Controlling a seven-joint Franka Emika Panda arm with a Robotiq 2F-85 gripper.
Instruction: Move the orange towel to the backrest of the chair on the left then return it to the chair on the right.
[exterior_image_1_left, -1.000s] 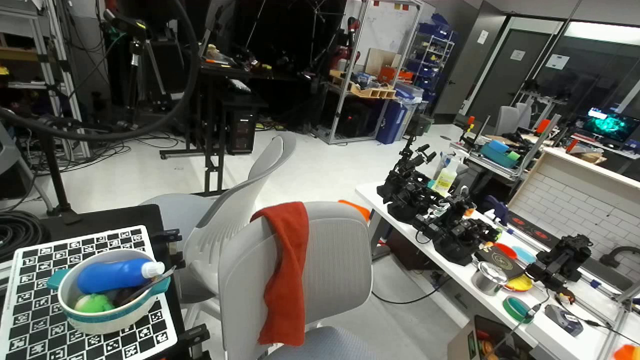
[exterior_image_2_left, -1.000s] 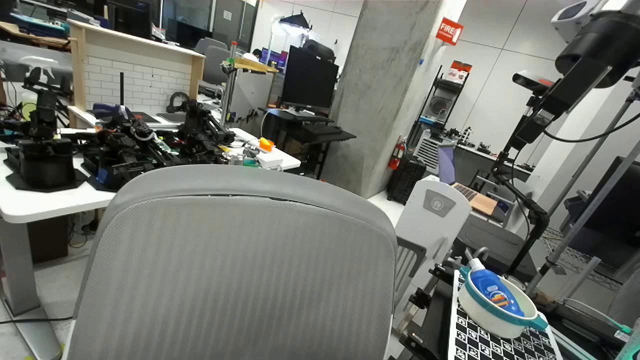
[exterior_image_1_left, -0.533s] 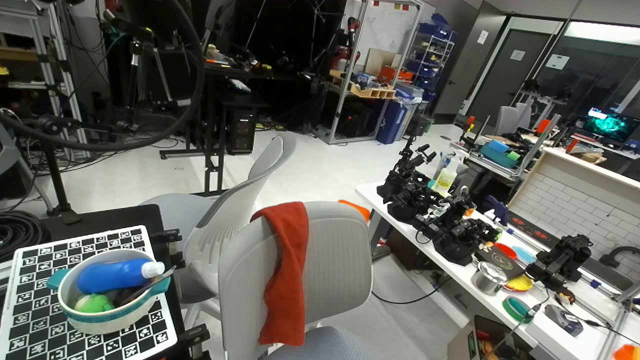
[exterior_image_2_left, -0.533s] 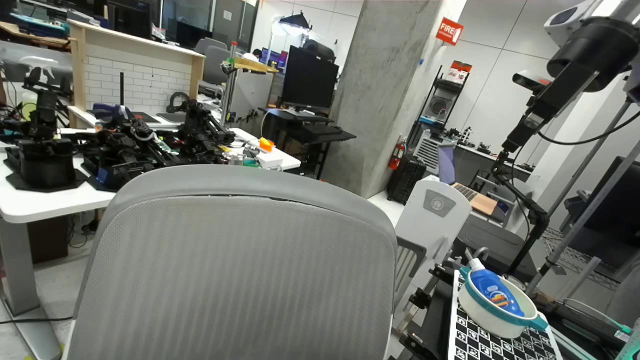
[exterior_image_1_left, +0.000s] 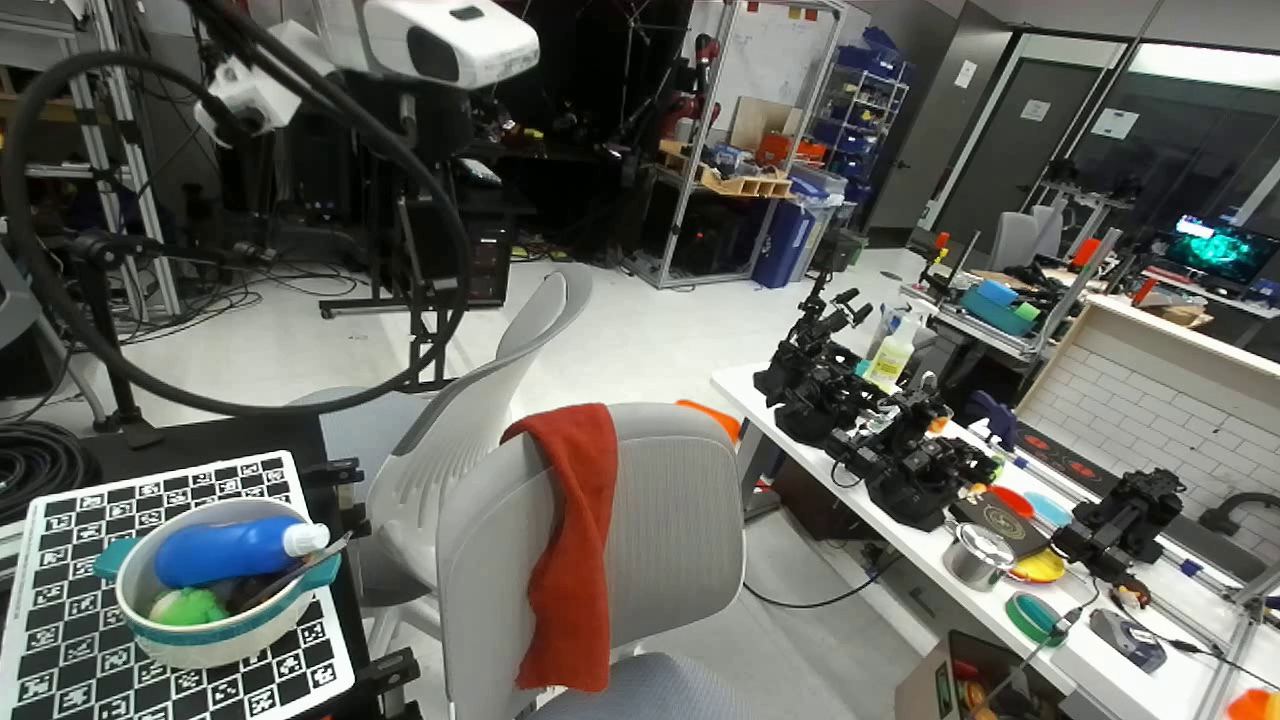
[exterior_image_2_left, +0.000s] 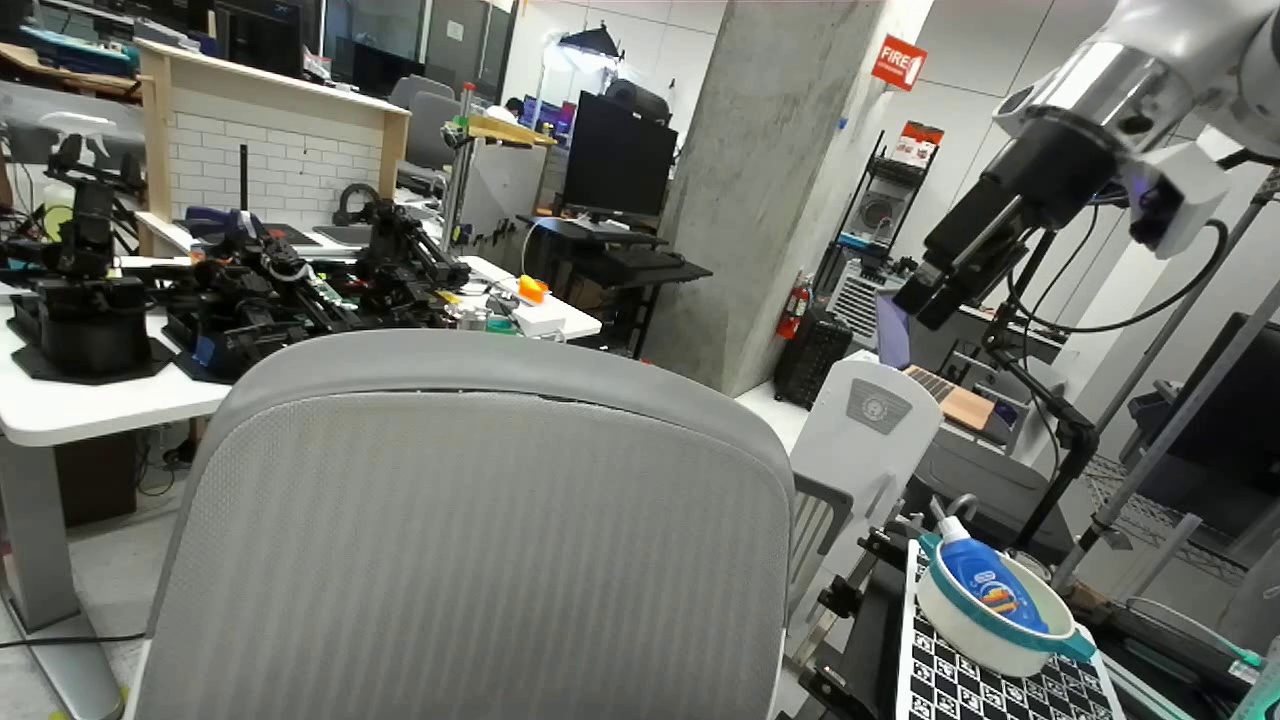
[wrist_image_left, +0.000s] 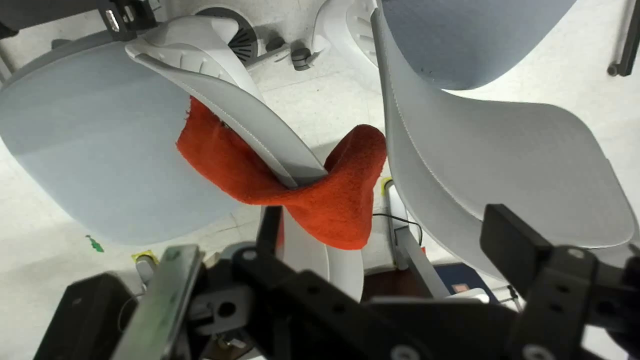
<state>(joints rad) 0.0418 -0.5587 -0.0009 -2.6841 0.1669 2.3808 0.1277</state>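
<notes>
The orange-red towel (exterior_image_1_left: 573, 560) hangs over the backrest of a grey chair (exterior_image_1_left: 685, 530) in an exterior view. A second grey chair (exterior_image_1_left: 425, 480) stands beside it, to its left there. In the wrist view the towel (wrist_image_left: 342, 207) drapes over the thin backrest edge of the left chair (wrist_image_left: 260, 122); the other chair (wrist_image_left: 500, 160) is at the right. My gripper (wrist_image_left: 387, 232) is open and empty, its fingers wide apart, with the towel ahead of it. In an exterior view the gripper (exterior_image_2_left: 925, 300) is up in the air beyond a large grey backrest (exterior_image_2_left: 480, 560); the towel is hidden there.
A teal-and-white pot (exterior_image_1_left: 210, 640) holding a blue bottle (exterior_image_1_left: 225, 552) stands on a checkered board (exterior_image_1_left: 70, 610). A white table (exterior_image_1_left: 900, 560) carries black robot arms and dishes. My arm's black cable (exterior_image_1_left: 460, 300) loops down near the chairs. A tripod arm (exterior_image_2_left: 1065, 430) stands behind the pot.
My arm has come down and into view, moving left and lower in one exterior view and entering from the top in the other. The towel, chairs and pot have not moved.
</notes>
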